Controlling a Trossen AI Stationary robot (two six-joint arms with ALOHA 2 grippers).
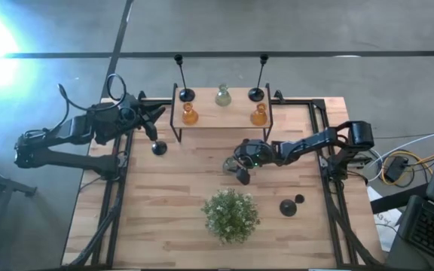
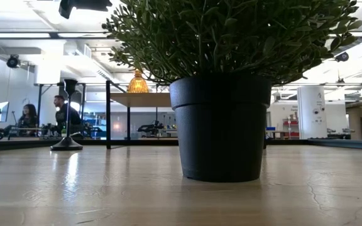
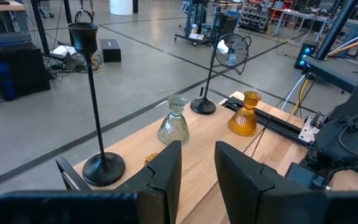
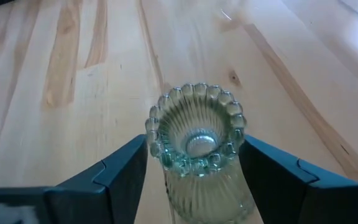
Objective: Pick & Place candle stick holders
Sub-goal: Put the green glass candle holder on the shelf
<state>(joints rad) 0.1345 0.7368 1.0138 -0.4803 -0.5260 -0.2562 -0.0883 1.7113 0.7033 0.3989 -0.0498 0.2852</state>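
A pale green glass candle stick holder (image 4: 194, 140) stands upright on the wooden table, just right of the table's middle line toward the right arm. My right gripper (image 1: 239, 165) is low over it and open, one finger on each side of its beaded rim. On the raised shelf (image 1: 224, 120) at the far edge stand two tall black holders (image 1: 181, 75) (image 1: 261, 75), two amber glass ones (image 1: 190, 114) (image 1: 259, 114) and a pale green one (image 1: 223, 96). A short black holder (image 1: 159, 147) stands on the table near my left gripper (image 1: 155, 122), which hangs raised and open with nothing between its fingers. My right gripper comes at the green glass holder slanting down from the table's right side. Its fingers (image 4: 126, 171) stand close beside the beaded rim (image 4: 157, 134) on both sides. I cannot tell whether they touch it. The holder stands upright with its base on the table.
A bushy green plant in a black pot (image 1: 230, 214) stands at the near middle of the table. Another short black holder (image 1: 288, 207) stands at the near right. Black rails (image 1: 326, 135) run along the table's sides. Bare wood lies between shelf and plant.
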